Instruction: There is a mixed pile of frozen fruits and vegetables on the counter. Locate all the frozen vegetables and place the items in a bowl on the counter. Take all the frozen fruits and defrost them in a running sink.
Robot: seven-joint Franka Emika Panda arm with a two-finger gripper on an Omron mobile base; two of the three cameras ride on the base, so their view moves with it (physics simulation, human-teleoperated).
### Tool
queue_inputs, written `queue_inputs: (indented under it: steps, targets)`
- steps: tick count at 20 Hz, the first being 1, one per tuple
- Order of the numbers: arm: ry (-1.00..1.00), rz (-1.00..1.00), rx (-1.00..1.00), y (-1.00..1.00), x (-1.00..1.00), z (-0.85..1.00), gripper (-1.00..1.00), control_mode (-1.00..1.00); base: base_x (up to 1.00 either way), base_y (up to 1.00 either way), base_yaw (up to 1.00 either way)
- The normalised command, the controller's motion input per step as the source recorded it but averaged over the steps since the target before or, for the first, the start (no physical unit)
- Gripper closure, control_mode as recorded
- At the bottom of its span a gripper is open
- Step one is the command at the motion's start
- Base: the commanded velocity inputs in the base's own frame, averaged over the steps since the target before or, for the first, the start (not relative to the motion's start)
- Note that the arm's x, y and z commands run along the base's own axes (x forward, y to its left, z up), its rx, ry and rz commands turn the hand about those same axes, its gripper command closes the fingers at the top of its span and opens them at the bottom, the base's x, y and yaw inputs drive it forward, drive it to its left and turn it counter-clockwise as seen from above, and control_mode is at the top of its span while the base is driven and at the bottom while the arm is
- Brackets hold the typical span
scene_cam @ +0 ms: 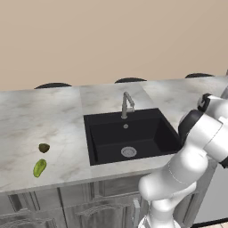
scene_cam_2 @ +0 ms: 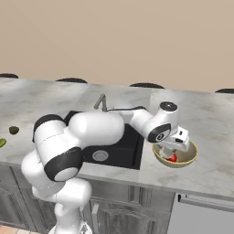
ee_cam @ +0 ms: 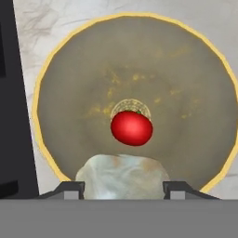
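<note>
In the hand view my gripper [ee_cam: 123, 189] hangs right over the tan bowl [ee_cam: 46, 93], shut on a whitish garlic bulb [ee_cam: 122, 176] that fills the gap between its tips. A glossy red tomato [ee_cam: 132, 127] lies at the bowl's centre. From the right base view the gripper [scene_cam_2: 170, 151] dips into the bowl [scene_cam_2: 188, 158], where the tomato [scene_cam_2: 172, 158] shows red. Both fruits lie far left on the counter [scene_cam: 44, 116]: a dark olive lump [scene_cam: 43, 147] and a yellow-green oblong [scene_cam: 39, 168].
The black sink [scene_cam: 111, 133] with its grey faucet [scene_cam: 126, 105] lies between the fruits and the bowl; its dark edge [ee_cam: 14, 93] runs beside the bowl. Dark stool tops line the counter's far edge. A pale appliance front stands below the bowl.
</note>
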Motion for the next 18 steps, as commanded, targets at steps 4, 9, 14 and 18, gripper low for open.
queue_inputs:
  steps: [4, 9, 14, 18]
  targets:
    - [0.00, 0.00, 0.02, 0.00, 0.06, -0.09, -1.00, -1.00, 0.00, 0.00, 0.00]
    - [0.05, 0.00, -0.02, -0.01, 0.01, 0.26, -1.00, -1.00, 0.00, 0.00, 0.00]
    - [0.13, 0.00, 0.00, -0.01, 0.00, 0.65, -1.00, -1.00, 0.00, 0.00, 0.00]
    - [0.00, -0.03, 0.05, 0.46, -0.04, 0.39, -1.00, -1.00, 0.00, 0.00, 0.00]
